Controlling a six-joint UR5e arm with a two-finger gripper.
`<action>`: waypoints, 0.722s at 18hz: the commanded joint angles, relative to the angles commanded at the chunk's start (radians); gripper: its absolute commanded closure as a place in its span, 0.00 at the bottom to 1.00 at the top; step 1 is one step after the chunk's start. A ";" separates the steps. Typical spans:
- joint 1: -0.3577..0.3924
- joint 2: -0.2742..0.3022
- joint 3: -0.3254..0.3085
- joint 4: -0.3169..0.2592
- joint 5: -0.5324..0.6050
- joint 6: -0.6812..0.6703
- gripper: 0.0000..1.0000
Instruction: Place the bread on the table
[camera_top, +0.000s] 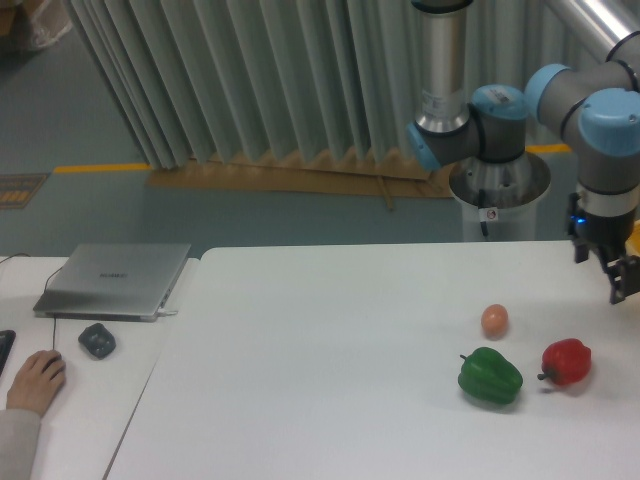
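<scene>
The bread cannot be made out anywhere in the camera view. The gripper (621, 280) hangs at the far right edge of the frame, above the right side of the table (330, 350), partly cut off by the frame edge; whether its jaws are apart or together cannot be told, and nothing is seen between them. Below and to the left of the jaws lies a red bell pepper (566, 362), resting on the tabletop. Further left of it, close by but apart, lies a green bell pepper (490, 376). A small peach-orange egg-like ball (494, 320) sits well left of the jaws, just behind the green pepper. Far to the left, on a separate white desk (80, 400), are a closed grey laptop (115, 280), a dark small object (97, 341), and a person's hand (36, 378).
</scene>
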 joint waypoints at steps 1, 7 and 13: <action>0.041 0.000 -0.018 -0.002 0.000 0.092 0.00; 0.170 0.000 -0.045 -0.031 0.000 0.261 0.00; 0.273 -0.012 -0.049 -0.032 0.000 0.393 0.00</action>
